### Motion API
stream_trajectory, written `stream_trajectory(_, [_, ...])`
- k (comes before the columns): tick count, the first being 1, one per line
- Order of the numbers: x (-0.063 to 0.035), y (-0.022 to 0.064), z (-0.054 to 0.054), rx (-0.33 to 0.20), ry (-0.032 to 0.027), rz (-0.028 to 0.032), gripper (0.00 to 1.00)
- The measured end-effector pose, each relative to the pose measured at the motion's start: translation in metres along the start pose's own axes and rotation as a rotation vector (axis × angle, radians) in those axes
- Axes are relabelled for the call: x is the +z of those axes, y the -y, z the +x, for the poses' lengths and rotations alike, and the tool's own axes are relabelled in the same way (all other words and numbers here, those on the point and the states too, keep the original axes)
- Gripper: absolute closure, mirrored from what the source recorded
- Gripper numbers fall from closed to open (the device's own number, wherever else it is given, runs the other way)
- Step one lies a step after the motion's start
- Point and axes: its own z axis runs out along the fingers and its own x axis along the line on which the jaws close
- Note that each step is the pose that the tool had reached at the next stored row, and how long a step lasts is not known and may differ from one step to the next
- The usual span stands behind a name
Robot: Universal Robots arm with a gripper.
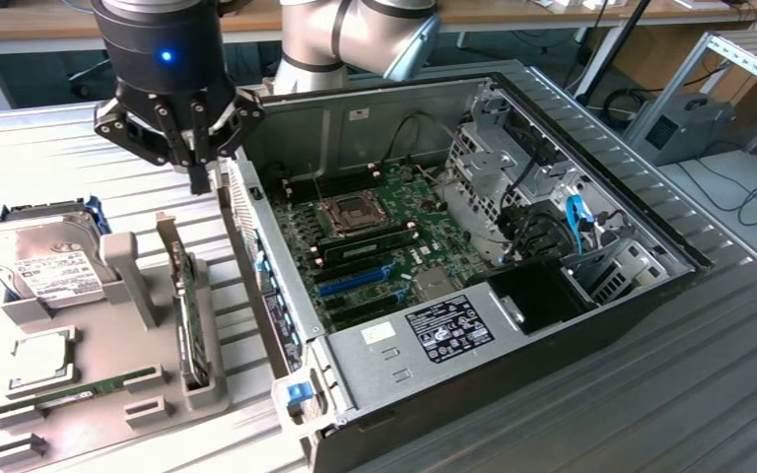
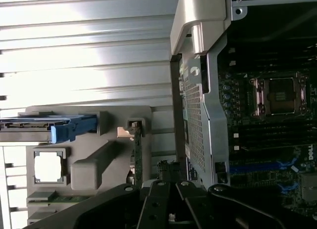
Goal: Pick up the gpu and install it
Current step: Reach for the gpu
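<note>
- The claw (image 1: 200,183) is closed, with its fingers pressed together, and it grips nothing.
- It hangs in the air over the ribbed surface (image 1: 50,158), just beside the outer wall of the open case (image 1: 252,251).
- The gpu (image 1: 192,325) stands on its edge in a slot of the grey holder (image 1: 118,286). It is lower than the claw and apart from it, and nothing touches it.
- In the wrist view the gpu (image 2: 138,157) is seen edge on, as a thin green strip below the claw, near the fingers (image 2: 158,209).
- A hard drive (image 1: 43,261) sits in the same holder. It is farther from the claw than the gpu, toward the exterior view's left.
- The motherboard (image 1: 378,232) lies inside the case, on the side of the claw away from the holder, toward the exterior view's right.
</note>
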Motion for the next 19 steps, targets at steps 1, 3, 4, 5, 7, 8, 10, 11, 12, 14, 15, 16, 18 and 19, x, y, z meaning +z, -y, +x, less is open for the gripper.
stream_trajectory(1, [0.0, 0.0, 0.0004, 0.0, 0.0, 0.0, 0.89])
stream_trajectory(3, [0.0001, 0.0001, 0.0015, 0.0, 0.0, 0.0, 0.89])
stream_trajectory(4, [0.0002, 0.0002, 0.0019, 0.0, 0.0, 0.0, 0.89])
stream_trajectory(5, [0.0002, 0.0002, 0.0025, 0.0, 0.0, 0.0, 0.89])
stream_trajectory(7, [0.0002, 0.0003, 0.0035, 0.0, 0.0, 0.0, 0.89])
stream_trajectory(8, [0.0003, 0.0003, 0.004, 0.0, 0.0, 0.0, 0.89])
stream_trajectory(10, [0.0003, 0.0004, 0.005, 0.0, 0.0, 0.0, 0.89])
stream_trajectory(11, [0.0003, 0.0004, 0.0052, 0.0, 0.0, 0.0001, 0.89])
stream_trajectory(12, [0.0003, 0.0004, 0.0053, 0.0, -0.0001, 0.0001, 0.89])
stream_trajectory(14, [0.0003, 0.0004, 0.0054, 0.0, 0.0, 0.0, 0.89])
stream_trajectory(15, [0.0004, 0.0004, 0.0054, 0.0, 0.0, 0.0, 0.89])
stream_trajectory(16, [0.0003, 0.0005, 0.0055, 0.0, 0.0, 0.0, 0.89])
stream_trajectory(18, [0.0003, 0.0012, 0.0054, 0.0, 0.0, 0.0, 0.89])
stream_trajectory(19, [0.0003, 0.0015, 0.0054, 0.0, 0.0, 0.0, 0.89])
